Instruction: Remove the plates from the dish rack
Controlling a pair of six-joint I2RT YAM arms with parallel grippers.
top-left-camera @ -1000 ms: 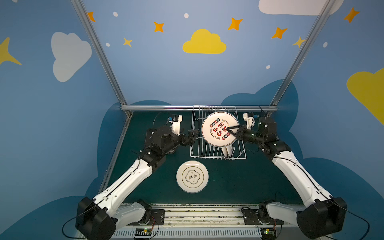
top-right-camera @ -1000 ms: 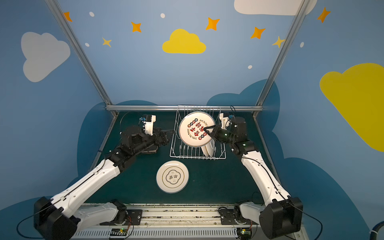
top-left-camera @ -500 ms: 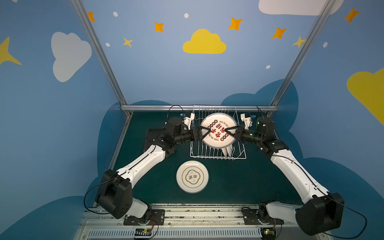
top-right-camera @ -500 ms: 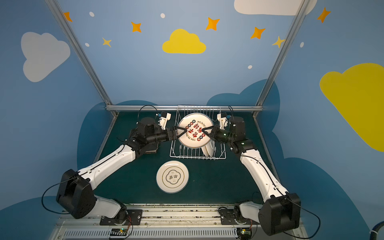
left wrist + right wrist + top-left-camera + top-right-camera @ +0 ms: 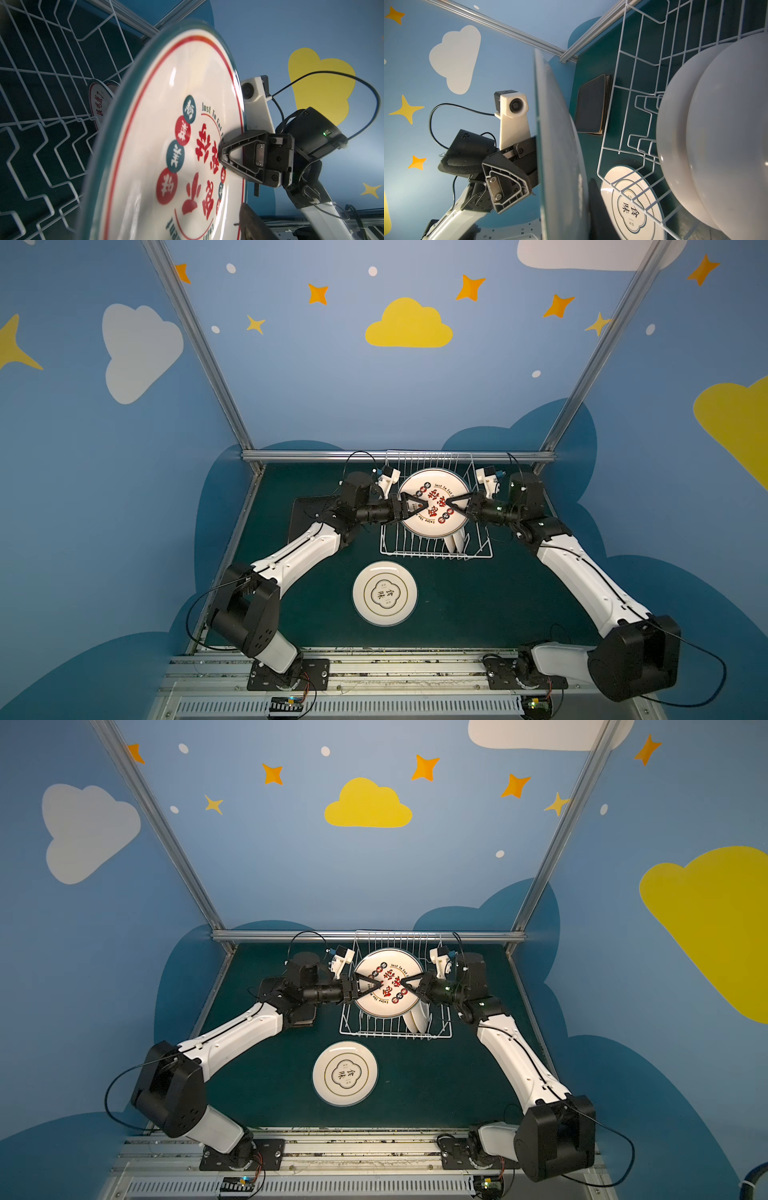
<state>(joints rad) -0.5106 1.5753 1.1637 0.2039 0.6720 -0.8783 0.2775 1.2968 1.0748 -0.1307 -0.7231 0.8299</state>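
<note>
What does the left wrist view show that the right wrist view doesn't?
Left wrist only: the printed face of the large round plate and the right gripper clamped on its rim. Right wrist only: the left gripper at the opposite rim, the black square stack on the table, and the emblem plate lying flat there. Both: the large round plate, nearly edge-on from the right wrist, the dish rack, and the small plates standing in it.
</note>
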